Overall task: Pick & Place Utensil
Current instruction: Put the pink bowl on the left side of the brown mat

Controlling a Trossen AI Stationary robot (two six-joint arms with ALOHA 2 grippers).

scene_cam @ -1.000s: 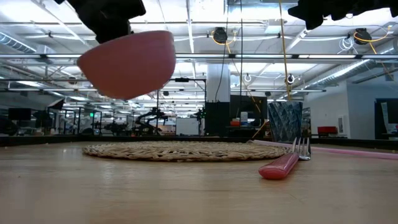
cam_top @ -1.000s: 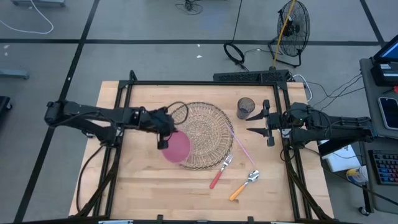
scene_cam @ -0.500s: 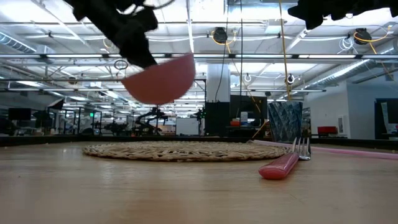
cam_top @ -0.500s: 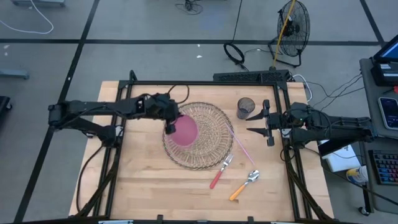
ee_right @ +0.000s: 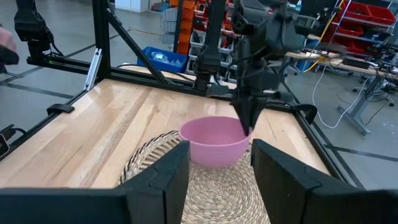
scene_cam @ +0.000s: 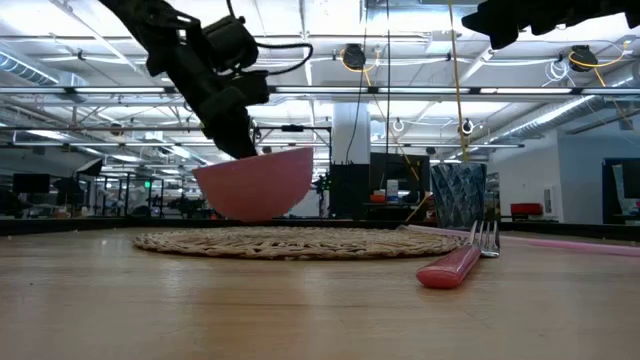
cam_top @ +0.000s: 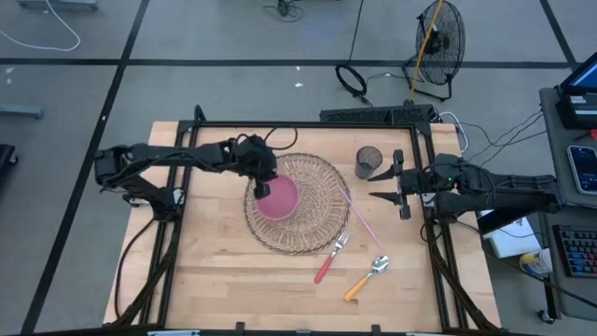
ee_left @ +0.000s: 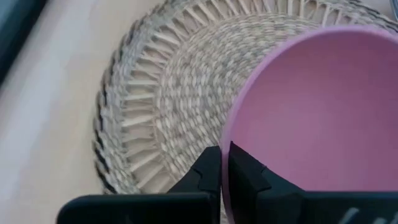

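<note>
Across the middle of the high view lay your wooden table, with one round woven mat at its centre. Just above the mat's left part hung one pink bowl, its rim pinched between the pressed-together fingers of your left gripper, which reached in from the frame's left. Your right gripper hovered at the right edge of the table, fingers spread and holding nothing, beside one dark mesh cup. Toward the lower right, well apart from both grippers, you had two utensils: one red-handled fork, its long axis running diagonally with tines pointing to the upper right near the mat's edge, and one orange-handled spoon, lying parallel, bowl end to the upper right.
</note>
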